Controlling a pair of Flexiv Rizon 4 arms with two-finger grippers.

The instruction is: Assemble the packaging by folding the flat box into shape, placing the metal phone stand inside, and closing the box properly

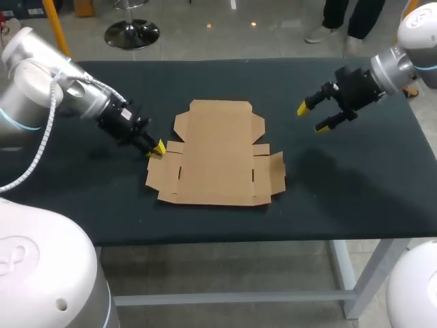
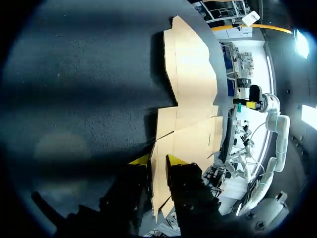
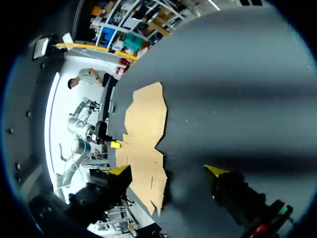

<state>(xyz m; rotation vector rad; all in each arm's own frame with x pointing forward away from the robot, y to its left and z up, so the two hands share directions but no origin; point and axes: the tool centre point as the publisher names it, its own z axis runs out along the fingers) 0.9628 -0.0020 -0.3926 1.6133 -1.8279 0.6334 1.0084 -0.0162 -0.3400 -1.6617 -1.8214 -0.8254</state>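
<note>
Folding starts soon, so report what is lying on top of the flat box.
Nothing lies on the flat box; its top is bare, with only the left gripper at its left flap. Its underside is hidden.

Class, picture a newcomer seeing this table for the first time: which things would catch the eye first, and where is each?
First, the flat cardboard box, pale against the dark table, lying unfolded in the middle. Next, the left gripper, low at the corner of the box's left flap. Then the right gripper, open and raised over the table's far right, clear of the box.
</note>
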